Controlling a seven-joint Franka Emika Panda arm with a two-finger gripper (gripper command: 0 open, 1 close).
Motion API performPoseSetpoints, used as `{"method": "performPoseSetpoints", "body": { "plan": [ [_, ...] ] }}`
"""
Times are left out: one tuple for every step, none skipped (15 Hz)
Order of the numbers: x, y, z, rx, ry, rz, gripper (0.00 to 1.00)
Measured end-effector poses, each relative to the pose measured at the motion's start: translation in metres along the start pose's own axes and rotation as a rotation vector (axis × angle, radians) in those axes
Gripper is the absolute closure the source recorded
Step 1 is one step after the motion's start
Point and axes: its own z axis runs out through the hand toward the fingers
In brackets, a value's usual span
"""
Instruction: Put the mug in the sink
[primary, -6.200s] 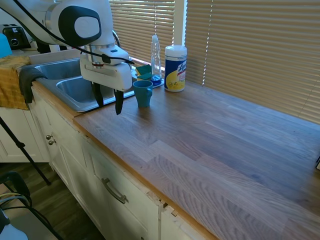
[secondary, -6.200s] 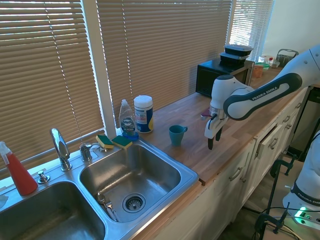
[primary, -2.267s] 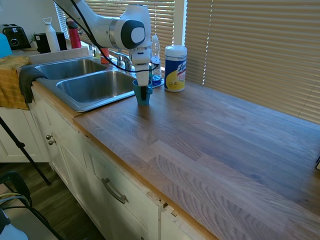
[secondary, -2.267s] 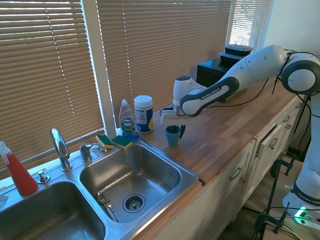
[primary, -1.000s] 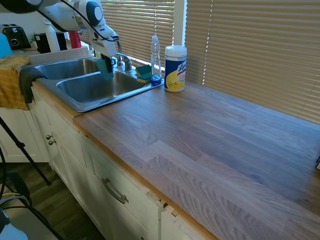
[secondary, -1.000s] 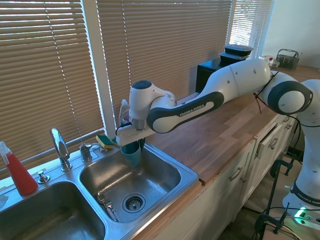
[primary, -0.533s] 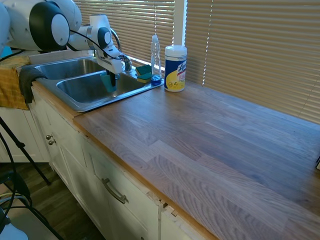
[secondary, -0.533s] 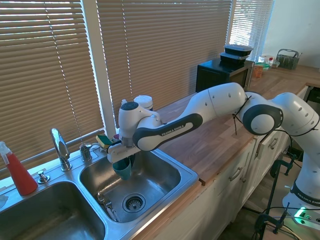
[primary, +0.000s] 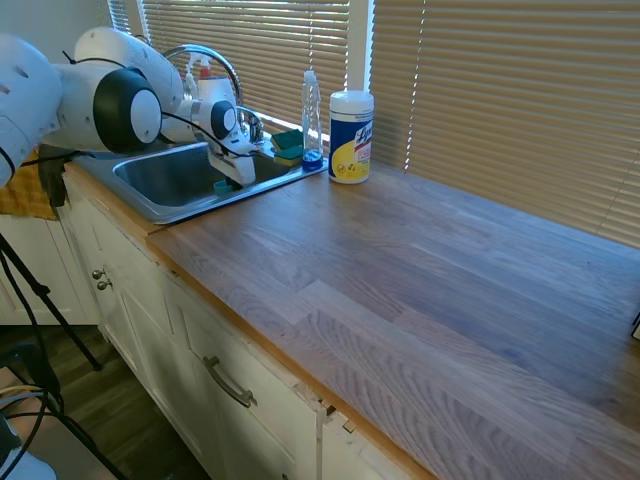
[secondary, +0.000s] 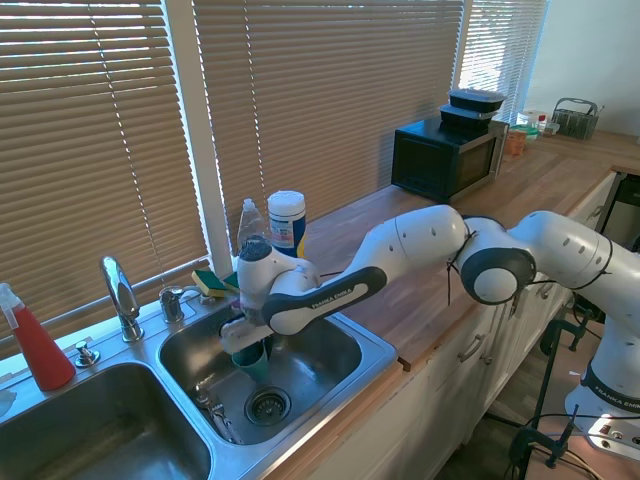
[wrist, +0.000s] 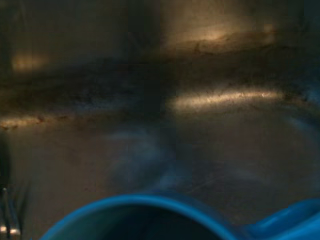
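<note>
While down inside the right-hand basin of the sink, gripper clamped on the teal mug, held upright just above the basin floor near the drain; low enough, seemingly, for a gentle release.

Below me the sink is shiny grey metal, the mug glossy teal, and the countertop smooth, matt wood grain.

A wooden countertop filled the frame's centre and right. A white wipes canister and dish-soap bottle stood upper centre.
</note>
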Motion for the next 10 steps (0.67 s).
{"method": "performPoseSetpoints", "body": {
  "plan": [
    [0.001, 0.000, 0.005, -0.004, -0.001, 0.003, 1.00],
    [0.001, 0.000, 0.009, -0.009, -0.004, 0.006, 1.00],
    [0.002, 0.000, 0.011, -0.012, -0.008, 0.010, 1.00],
    [0.003, 0.000, 0.013, -0.013, -0.012, 0.015, 0.00],
    [0.003, 0.000, 0.015, -0.013, -0.014, 0.019, 0.00],
    [0.004, -0.001, 0.014, -0.013, -0.016, 0.021, 0.00],
    [0.004, -0.001, 0.014, -0.014, -0.016, 0.021, 0.00],
    [0.005, -0.001, 0.014, -0.015, -0.017, 0.021, 0.00],
    [0.005, 0.000, 0.015, -0.016, -0.018, 0.021, 0.00],
    [0.006, 0.000, 0.017, -0.018, -0.018, 0.022, 0.00]
  ]
}}
